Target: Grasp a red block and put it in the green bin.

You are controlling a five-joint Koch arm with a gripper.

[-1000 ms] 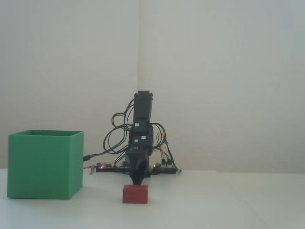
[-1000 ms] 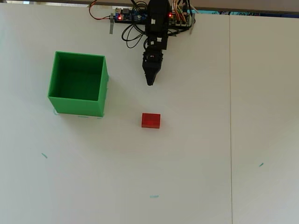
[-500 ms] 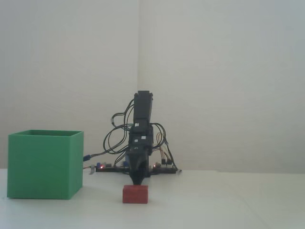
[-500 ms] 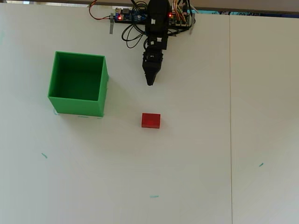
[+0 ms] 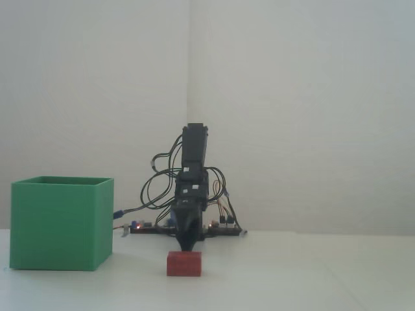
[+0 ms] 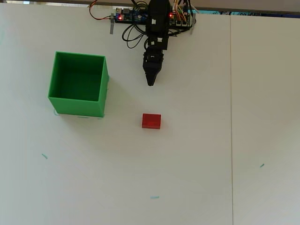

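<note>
The red block (image 6: 151, 121) lies flat on the white table, and it also shows low in the fixed view (image 5: 183, 264). The green bin (image 6: 78, 84) stands to its upper left in the overhead view, open side up and with nothing inside; its near wall faces the fixed view (image 5: 60, 223). My gripper (image 6: 150, 83) points down at the table between the arm's base and the block, a short gap away from the block. Its black jaws come together in one narrow tip, shut on nothing (image 5: 187, 249).
The arm's base board with cables and lit LEDs (image 6: 140, 16) sits at the table's far edge. A seam (image 6: 231, 117) runs down the table on the right in the overhead view. Small teal marks (image 6: 154, 197) dot the surface.
</note>
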